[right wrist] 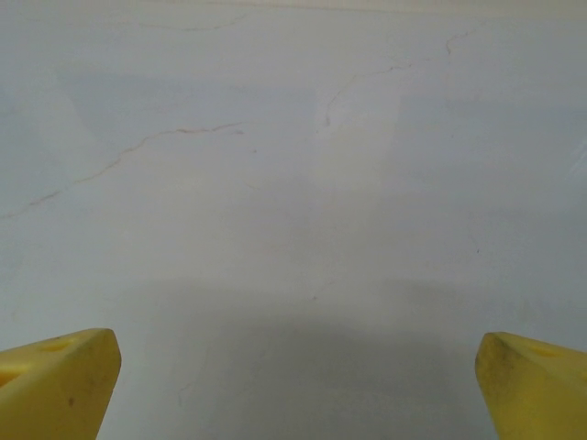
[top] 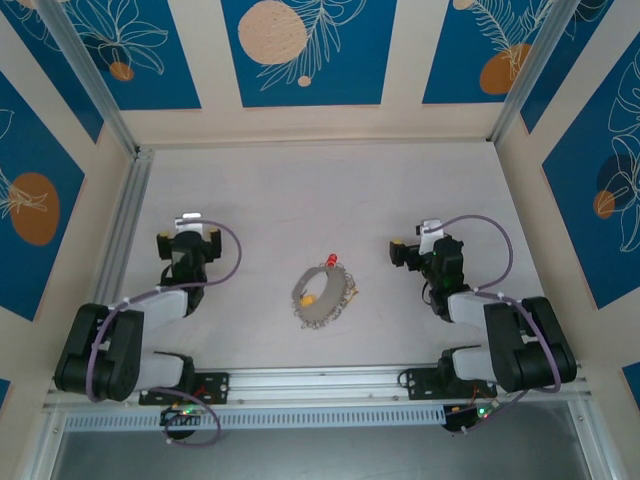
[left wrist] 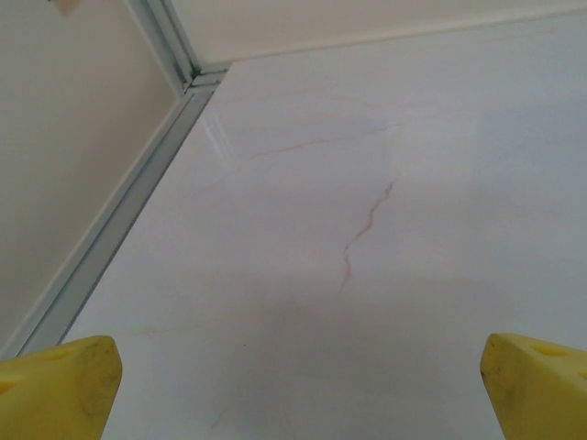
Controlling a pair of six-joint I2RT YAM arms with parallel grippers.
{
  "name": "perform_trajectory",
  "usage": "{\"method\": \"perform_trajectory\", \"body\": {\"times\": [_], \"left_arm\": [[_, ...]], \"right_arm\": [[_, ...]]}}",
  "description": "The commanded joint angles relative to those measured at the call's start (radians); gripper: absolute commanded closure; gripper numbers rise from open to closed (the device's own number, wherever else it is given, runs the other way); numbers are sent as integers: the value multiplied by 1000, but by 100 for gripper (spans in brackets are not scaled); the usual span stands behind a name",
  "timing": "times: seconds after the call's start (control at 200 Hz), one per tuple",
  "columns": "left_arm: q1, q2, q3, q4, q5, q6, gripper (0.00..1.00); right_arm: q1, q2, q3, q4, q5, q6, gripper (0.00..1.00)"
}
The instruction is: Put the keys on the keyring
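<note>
The left arm (top: 120, 340) and right arm (top: 515, 340) sit folded, elbows low, well apart. The left hand (top: 188, 226) and right hand (top: 413, 238) point forward, both gaping wide.

Left arm (top: 110, 345) and right arm (top: 520, 345): black joint housings, pale grey links. A purple cable (top: 233, 250) loops along each. The fingertips (left wrist: 60, 385) are yellow wedges. Bases carry green lights (top: 183, 410).

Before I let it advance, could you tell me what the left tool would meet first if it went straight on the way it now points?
Probably the bare table: the open left tool tilts down at it with nothing between. The rail lies off to its left; depth is hard to judge.
</note>
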Motion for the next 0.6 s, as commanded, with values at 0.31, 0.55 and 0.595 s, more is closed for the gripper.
{"method": "perform_trajectory", "body": {"times": [0.31, 0.55, 0.595], "left_arm": [[59, -21, 71, -7, 222, 66, 0], [55, 95, -21, 202, 253, 8, 0], [53, 140, -49, 294, 252, 8, 0]], "right_arm": [[-81, 206, 133, 121, -65, 51, 1], [-111, 210, 155, 84, -71, 93, 1], [-111, 210, 155, 84, -71, 93, 1]]}}
